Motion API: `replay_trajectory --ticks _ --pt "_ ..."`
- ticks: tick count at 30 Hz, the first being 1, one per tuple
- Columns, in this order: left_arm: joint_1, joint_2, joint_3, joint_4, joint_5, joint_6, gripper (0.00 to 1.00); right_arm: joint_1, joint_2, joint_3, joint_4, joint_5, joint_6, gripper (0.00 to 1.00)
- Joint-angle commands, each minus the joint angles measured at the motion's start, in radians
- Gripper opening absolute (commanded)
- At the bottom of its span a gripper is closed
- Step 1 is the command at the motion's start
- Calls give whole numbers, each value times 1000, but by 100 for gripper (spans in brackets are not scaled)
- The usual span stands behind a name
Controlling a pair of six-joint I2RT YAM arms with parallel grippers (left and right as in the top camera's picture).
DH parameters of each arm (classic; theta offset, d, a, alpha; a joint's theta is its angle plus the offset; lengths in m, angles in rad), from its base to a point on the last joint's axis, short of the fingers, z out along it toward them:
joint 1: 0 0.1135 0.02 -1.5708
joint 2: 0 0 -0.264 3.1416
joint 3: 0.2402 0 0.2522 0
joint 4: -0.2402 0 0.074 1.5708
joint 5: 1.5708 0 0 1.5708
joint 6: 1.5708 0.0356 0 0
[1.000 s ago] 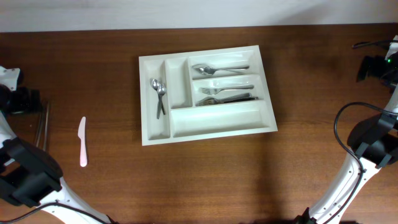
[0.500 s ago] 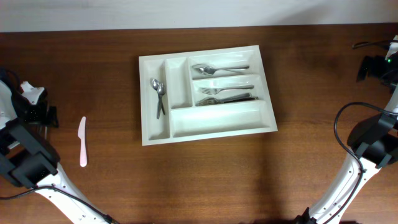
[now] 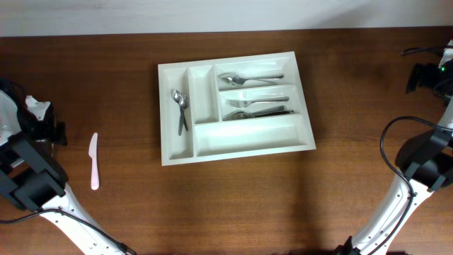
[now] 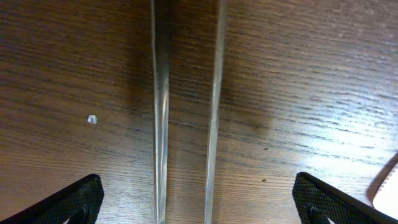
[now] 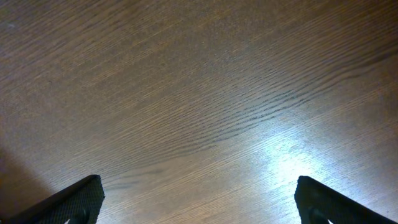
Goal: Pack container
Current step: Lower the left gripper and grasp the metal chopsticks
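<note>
The white cutlery tray (image 3: 233,106) lies mid-table, holding spoons (image 3: 181,106) in a narrow left compartment and spoons and forks (image 3: 255,95) in the crosswise ones. A pink plastic knife (image 3: 93,161) lies on the table to the left. My left gripper (image 3: 44,131) is open at the far left, low over two metal utensils (image 4: 186,118) that lie side by side between its fingertips (image 4: 199,205). My right gripper (image 5: 199,202) is open and empty over bare wood at the far right (image 3: 433,74).
The brown wooden table (image 3: 233,198) runs to a white wall at the back. A pale edge (image 4: 388,186) shows at the right of the left wrist view. Cables hang at the right arm (image 3: 396,142).
My left gripper has moved straight down over the two metal utensils at the far left. The right arm and tray have not moved.
</note>
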Motion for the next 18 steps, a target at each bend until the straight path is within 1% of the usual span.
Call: replay_trajectory --ticks 1,18 --pt "5 22 -1 11 -7 -24 99 5 -4 -3 0 -5 9 99" --pt "5 49 -1 45 16 -23 100 5 -4 -3 0 -5 8 99"
